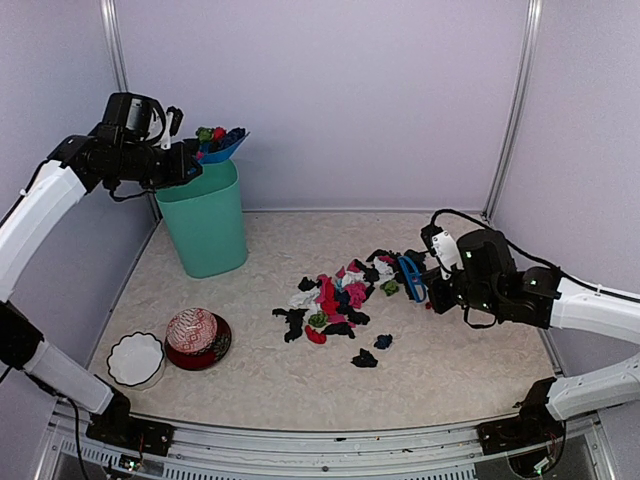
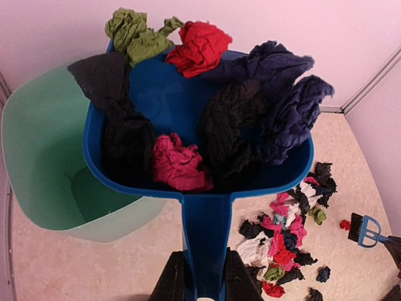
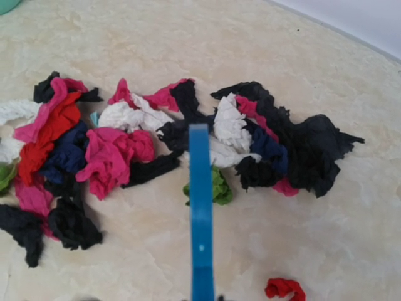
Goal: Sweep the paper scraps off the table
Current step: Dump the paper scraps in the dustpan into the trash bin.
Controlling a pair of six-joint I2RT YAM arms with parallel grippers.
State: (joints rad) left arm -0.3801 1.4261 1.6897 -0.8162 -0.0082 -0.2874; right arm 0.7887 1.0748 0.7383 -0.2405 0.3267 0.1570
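Observation:
Paper scraps (image 1: 335, 300) lie heaped mid-table, black, pink, red, white and green; they also show as scraps (image 2: 285, 235) and scraps (image 3: 119, 150) in the wrist views. My left gripper (image 1: 185, 160) is shut on the handle of a blue dustpan (image 1: 222, 146), held high over a teal bin (image 1: 205, 225). The dustpan (image 2: 188, 106) is loaded with scraps above the bin's mouth (image 2: 37, 144), its handle between my left gripper's (image 2: 203, 283) fingers (image 2: 172, 276). My right gripper (image 1: 437, 280) is shut on a small blue brush (image 1: 410, 278) at the heap's right edge; the brush (image 3: 200, 200) is seen edge-on.
A red patterned bowl (image 1: 197, 338) and a white bowl (image 1: 135, 358) sit at the front left of the table (image 1: 450, 370). Loose black scraps (image 1: 364, 357) lie in front of the heap. Walls close in the back and sides.

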